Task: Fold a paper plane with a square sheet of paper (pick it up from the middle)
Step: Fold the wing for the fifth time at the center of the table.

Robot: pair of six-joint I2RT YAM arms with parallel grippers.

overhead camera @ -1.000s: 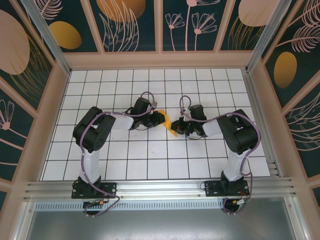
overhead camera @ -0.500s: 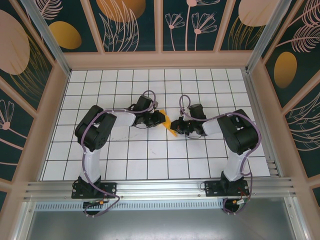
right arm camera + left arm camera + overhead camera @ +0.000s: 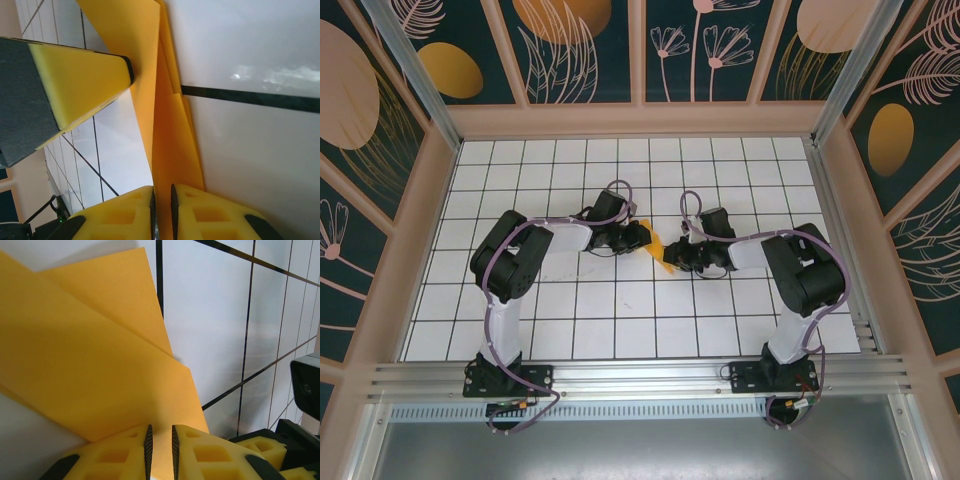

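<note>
The square sheet of paper (image 3: pixel 665 256) is a small creased orange shape on the white grid, between my two grippers. In the left wrist view its layered orange face (image 3: pixel 95 370) spreads under my left gripper (image 3: pixel 160 452). That gripper's tips sit over a corner of the paper, jaws a narrow slit apart. In the right wrist view a raised flap of the paper (image 3: pixel 165 140) runs edge-on into my right gripper (image 3: pixel 162 210), whose jaws stand slightly apart around it. A left finger (image 3: pixel 75 85) stands close beside that flap.
The white gridded table (image 3: pixel 620 310) has free tiles all round the two grippers. A wooden frame with patterned wall panels (image 3: pixel 640 118) closes it at the back and both sides. The arm bases sit on the metal rail (image 3: pixel 640 378) at the near edge.
My right gripper's jaws have parted a little around the flap. My left gripper has stayed in place at the paper, which is still between the two grippers.
</note>
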